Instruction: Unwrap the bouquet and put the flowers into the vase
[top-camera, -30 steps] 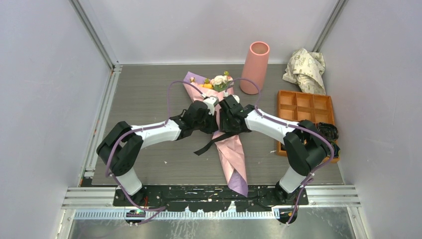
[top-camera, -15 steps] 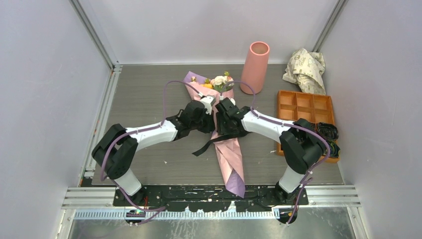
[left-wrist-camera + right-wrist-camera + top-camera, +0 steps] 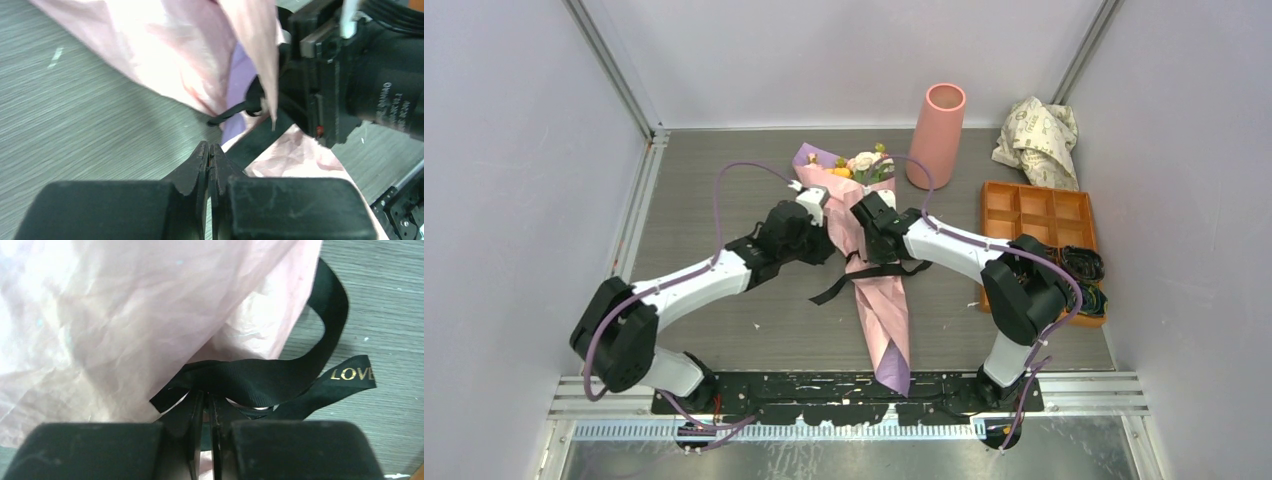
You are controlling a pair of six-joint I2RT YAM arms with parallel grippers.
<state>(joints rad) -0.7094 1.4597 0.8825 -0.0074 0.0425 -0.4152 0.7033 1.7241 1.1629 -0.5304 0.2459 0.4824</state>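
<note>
Bouquet of pink and lilac paper, a long cone (image 3: 879,300), lies along the middle of the grey wood-grain table (image 3: 714,190), still wrapped. Its pink, cream and orange flower heads (image 3: 864,165) sit at the far end, just left of the tall salmon-pink cylinder vase (image 3: 936,135), and its narrow tip points toward the arm bases. The change that matters is at the right gripper (image 3: 204,405): its jaws, apart a second ago, now come together on the black satin ribbon (image 3: 260,377) at the knot, so it appears to be pinching the bow. That suggests the untying step is starting, with a pull on the ribbon the likely next move. The left gripper (image 3: 210,152) is pressed together just left of the wrapping, and I see nothing between its tips. Compared with the earlier view, the left arm's elbow now swings out to the left and nearer, the left wrist sits farther left, away from the cone, and the cone's tip lies a little further left
</note>
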